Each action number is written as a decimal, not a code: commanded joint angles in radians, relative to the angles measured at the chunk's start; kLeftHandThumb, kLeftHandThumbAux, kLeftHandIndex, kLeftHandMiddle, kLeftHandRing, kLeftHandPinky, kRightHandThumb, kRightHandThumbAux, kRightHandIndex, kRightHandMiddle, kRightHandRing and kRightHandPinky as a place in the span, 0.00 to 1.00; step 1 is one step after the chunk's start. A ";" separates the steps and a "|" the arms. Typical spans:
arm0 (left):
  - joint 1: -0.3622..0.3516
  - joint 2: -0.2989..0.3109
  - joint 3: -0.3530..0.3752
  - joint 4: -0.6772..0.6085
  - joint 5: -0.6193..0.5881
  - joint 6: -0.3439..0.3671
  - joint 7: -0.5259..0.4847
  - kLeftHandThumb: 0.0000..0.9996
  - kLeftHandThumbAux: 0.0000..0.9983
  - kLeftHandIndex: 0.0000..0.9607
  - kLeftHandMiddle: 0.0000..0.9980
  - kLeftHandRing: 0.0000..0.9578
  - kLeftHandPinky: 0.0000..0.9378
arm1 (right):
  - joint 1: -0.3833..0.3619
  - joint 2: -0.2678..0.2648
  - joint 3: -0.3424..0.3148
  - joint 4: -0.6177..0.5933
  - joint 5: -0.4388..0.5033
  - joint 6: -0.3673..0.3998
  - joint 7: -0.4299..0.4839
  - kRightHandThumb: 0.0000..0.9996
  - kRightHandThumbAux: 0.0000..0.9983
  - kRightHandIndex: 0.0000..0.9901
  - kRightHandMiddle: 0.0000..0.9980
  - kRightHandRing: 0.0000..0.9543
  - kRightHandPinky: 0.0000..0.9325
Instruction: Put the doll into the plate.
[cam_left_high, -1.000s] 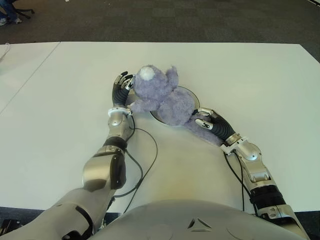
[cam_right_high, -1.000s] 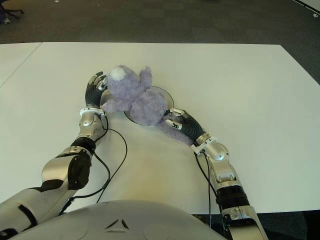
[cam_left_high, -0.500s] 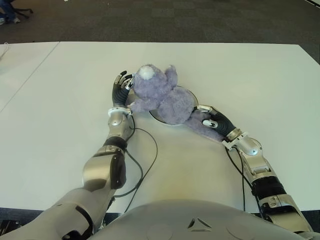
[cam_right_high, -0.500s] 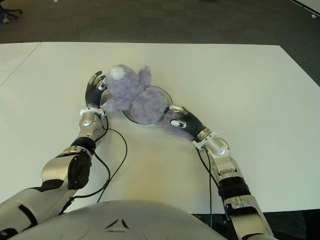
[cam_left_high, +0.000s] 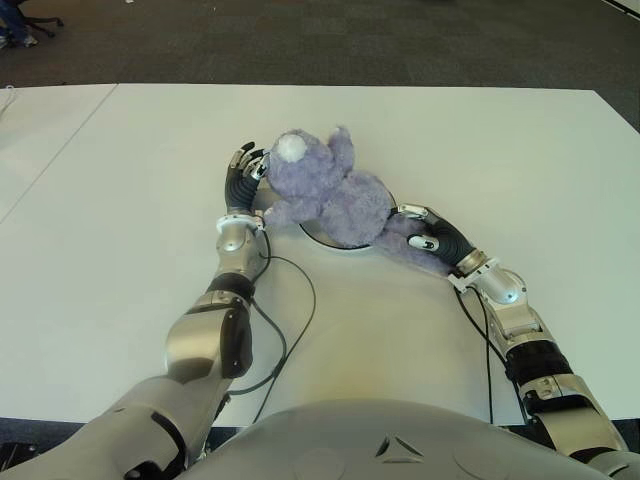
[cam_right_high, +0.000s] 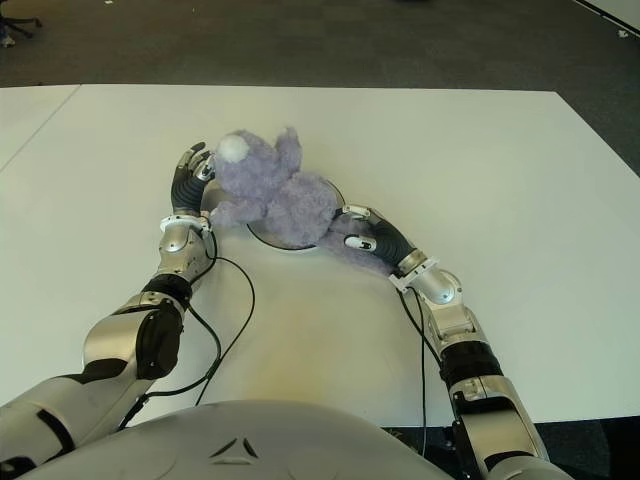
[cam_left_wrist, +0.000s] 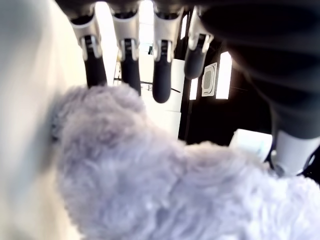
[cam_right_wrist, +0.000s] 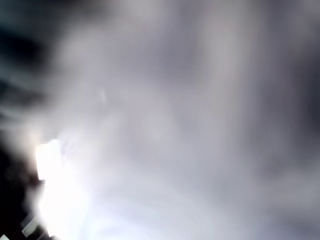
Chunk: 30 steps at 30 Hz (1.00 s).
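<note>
Doll (cam_left_high: 328, 195) on plate (cam_left_high: 385, 189), hands flanking

Fluffy purple plush doll (cam_left_high: 330, 195), smooth matt white table (cam_left_high: 130, 200), glossy metal arms.

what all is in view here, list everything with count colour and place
fluffy purple plush doll: one, lilac with a white snout, lying over the plate at mid-table, its legs trailing off the rim toward the right hand
round plate: one, pale with a dark rim, mostly hidden under the doll
white table: one, white, filling most of the view
black cables: several, looping on the table by the left forearm and running along the right forearm
dark carpet floor: grey, beyond the table's far edge
left hand: one, black and silver, fingers extended against the doll's head on its left side
right hand: one, black and silver, on the doll's legs at the plate's right edge
</note>
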 joint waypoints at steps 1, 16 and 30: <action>0.218 -0.060 0.013 0.156 -0.018 0.123 -0.003 0.00 0.57 0.20 0.28 0.30 0.29 | 0.110 0.058 0.036 0.144 -0.020 -0.028 -0.010 0.00 0.24 0.00 0.00 0.00 0.00; 0.215 -0.060 0.017 0.157 -0.021 0.129 -0.004 0.00 0.57 0.19 0.28 0.32 0.31 | -0.029 -0.005 -0.061 0.116 0.068 0.123 0.031 0.00 0.24 0.00 0.00 0.00 0.00; 0.212 -0.060 0.015 0.157 -0.020 0.138 0.002 0.00 0.57 0.20 0.28 0.31 0.31 | -0.053 0.006 -0.171 0.037 0.131 0.198 -0.032 0.00 0.24 0.00 0.00 0.00 0.00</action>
